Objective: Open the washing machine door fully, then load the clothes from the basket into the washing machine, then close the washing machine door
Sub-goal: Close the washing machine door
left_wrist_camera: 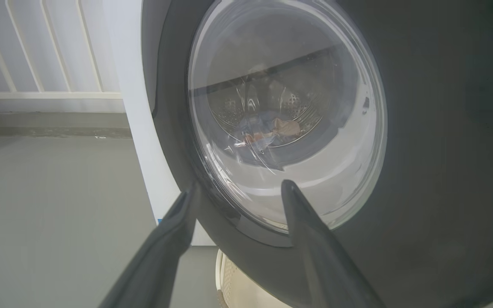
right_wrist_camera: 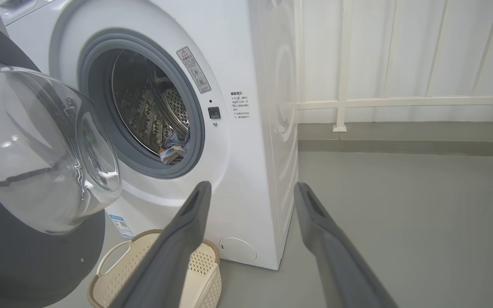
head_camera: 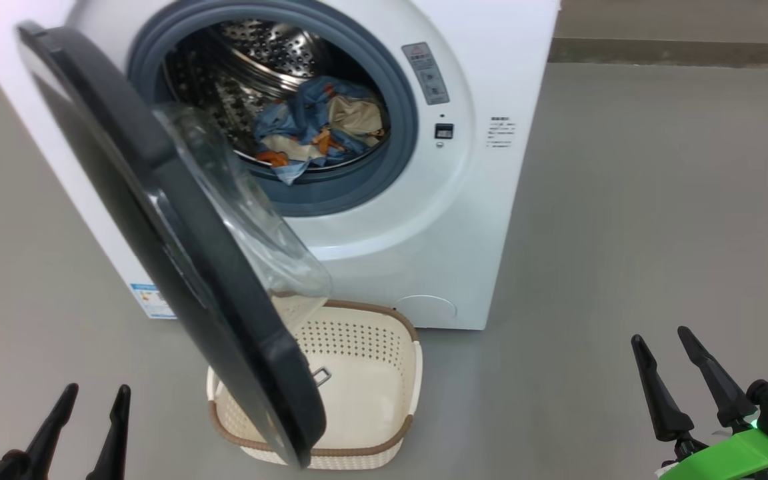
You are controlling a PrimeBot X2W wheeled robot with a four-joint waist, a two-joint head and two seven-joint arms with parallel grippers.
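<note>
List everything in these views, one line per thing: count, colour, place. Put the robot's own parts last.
washing machine: one, white, on the floor ahead
washing machine door: one, black rim with a clear glass bowl, swung open on the machine's left, above the basket
drum: one, perforated steel, inside the grey seal
clothes: one bundle, light blue, cream and orange, in the drum
basket: one, cream-white with a brown rim, on the floor before the machine, nothing seen inside
label: one, blue, on the machine's lower corner
railing: one, white, behind the machine
floor: grey
left gripper: dark, open, empty, lower left
right gripper: dark, open, empty, lower right
</note>
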